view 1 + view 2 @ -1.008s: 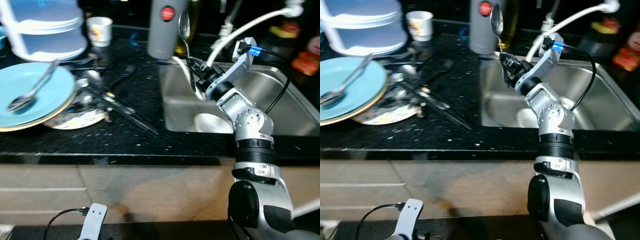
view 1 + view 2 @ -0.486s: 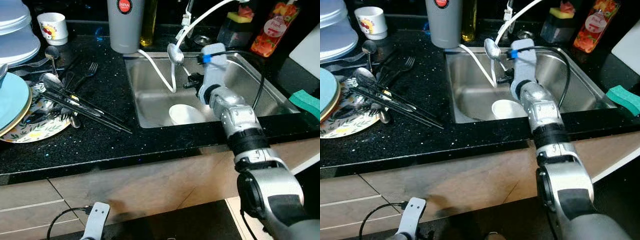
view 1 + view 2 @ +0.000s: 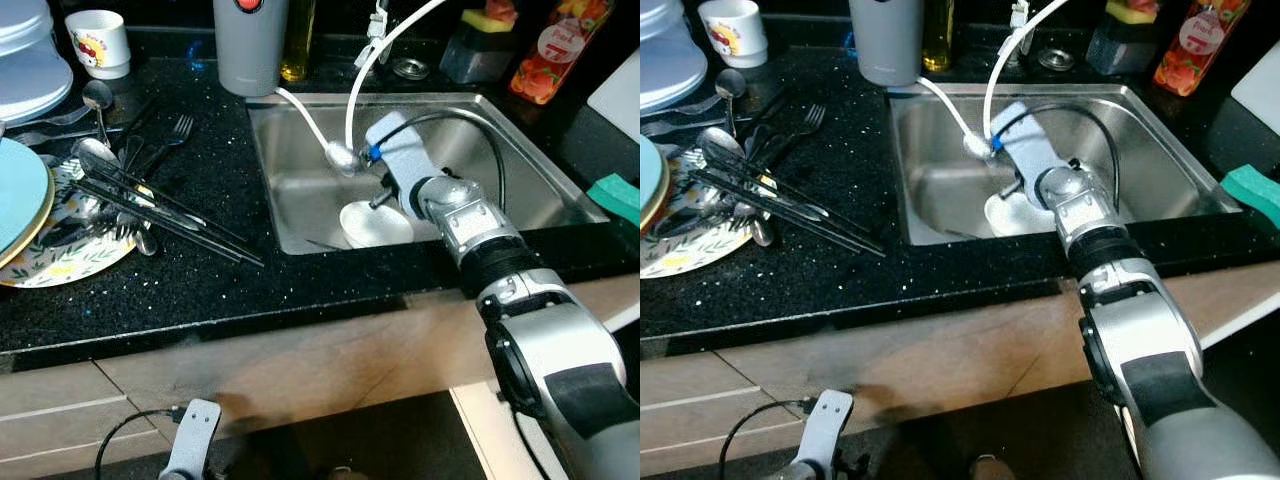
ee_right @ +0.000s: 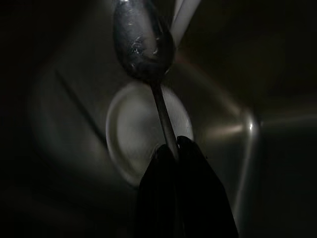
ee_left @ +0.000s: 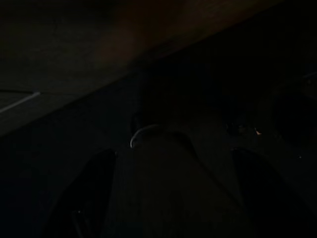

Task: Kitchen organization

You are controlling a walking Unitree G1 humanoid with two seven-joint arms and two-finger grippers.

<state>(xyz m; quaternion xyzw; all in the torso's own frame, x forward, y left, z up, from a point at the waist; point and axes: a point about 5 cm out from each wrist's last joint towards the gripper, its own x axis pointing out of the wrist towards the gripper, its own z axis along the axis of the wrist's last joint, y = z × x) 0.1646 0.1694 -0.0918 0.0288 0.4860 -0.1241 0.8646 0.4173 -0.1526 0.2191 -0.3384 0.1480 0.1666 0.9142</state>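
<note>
My right gripper (image 3: 376,192) is shut on the handle of a metal spoon (image 3: 341,156), down inside the steel sink (image 3: 290,205). The spoon's bowl (image 4: 143,39) points away from the fingers (image 4: 190,163), which pinch the thin handle. Below the spoon a round white dish (image 3: 372,226) lies on the sink floor. My left arm hangs idle beside the cabinet front. In its dark wrist view the left gripper (image 5: 171,153) is open, its two fingers showing as wide-apart shapes.
A pile of forks, spoons and chopsticks (image 3: 150,195) lies on the black counter left of the sink, beside a patterned plate (image 3: 70,262) and a blue plate (image 3: 18,200). A grey tumbler (image 3: 250,45), a white cup (image 3: 98,40) and a white hose (image 3: 360,80) stand behind.
The camera has shifted. My right gripper has lowered the spoon from above the sink's rim into the basin, over the white dish, and tipped it from upright to nearly level.
</note>
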